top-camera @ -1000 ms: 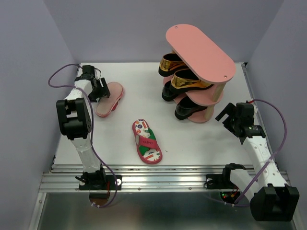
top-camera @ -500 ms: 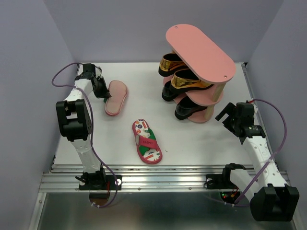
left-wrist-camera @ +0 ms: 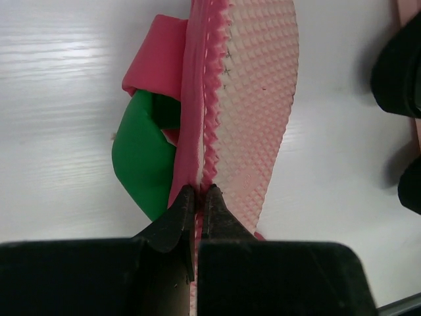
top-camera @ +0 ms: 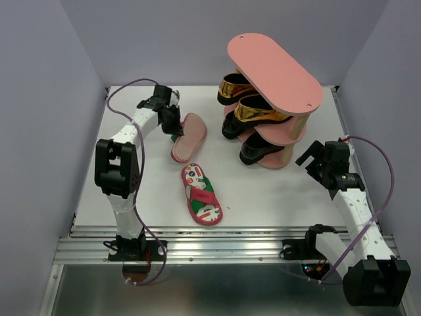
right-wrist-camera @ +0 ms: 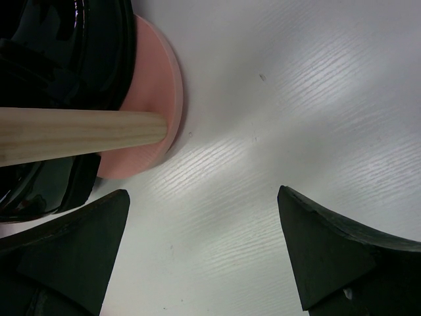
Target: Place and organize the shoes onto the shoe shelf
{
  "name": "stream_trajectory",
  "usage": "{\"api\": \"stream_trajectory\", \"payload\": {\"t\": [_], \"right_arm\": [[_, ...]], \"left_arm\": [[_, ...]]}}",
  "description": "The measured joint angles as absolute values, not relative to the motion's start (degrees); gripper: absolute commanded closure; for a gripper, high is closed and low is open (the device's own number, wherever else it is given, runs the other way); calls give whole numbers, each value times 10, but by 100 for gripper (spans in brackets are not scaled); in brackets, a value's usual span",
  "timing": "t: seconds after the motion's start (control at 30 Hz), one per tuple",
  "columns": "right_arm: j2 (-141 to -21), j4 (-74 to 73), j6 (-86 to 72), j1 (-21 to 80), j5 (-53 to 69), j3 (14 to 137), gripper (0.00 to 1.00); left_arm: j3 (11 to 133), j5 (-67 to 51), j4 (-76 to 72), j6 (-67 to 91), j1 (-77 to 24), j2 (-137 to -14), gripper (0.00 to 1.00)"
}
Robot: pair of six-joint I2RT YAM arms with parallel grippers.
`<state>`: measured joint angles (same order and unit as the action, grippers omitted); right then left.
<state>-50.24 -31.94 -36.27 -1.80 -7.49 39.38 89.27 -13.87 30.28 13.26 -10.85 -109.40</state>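
Note:
My left gripper [top-camera: 173,122] [left-wrist-camera: 198,193] is shut on the edge of a pink flip-flop [top-camera: 189,135] [left-wrist-camera: 253,99]. The flip-flop is tilted on its side, its textured sole showing and its red and green straps to the left. A second flip-flop [top-camera: 202,195] lies footbed up on the table. The salmon-pink shoe shelf [top-camera: 275,71] stands at the back right. Two gold loafers [top-camera: 255,109] sit on its middle tier and two black loafers [top-camera: 259,150] on its bottom tier. My right gripper [top-camera: 314,158] [right-wrist-camera: 202,197] is open beside the bottom board [right-wrist-camera: 156,99].
Grey walls close in the white table [top-camera: 276,191] on the left, back and right. A metal rail [top-camera: 217,240] runs along the near edge by the arm bases. A wooden post [right-wrist-camera: 79,135] of the shelf crosses the right wrist view.
My left gripper shut on the flip-flop at the far left and carried it right, towards the shelf. The right arm and the other flip-flop have not moved.

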Motion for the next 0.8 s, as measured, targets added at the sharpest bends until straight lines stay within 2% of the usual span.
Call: {"api": "stream_trajectory", "payload": {"t": [0.37, 0.8], "right_arm": [[-502, -319, -363, -18, -75, 394, 0], [-502, -319, -363, -18, -75, 394, 0]], "left_arm": [[948, -90, 336, 180, -270, -1089, 100], [941, -165, 286, 231, -303, -1021, 99]]}}
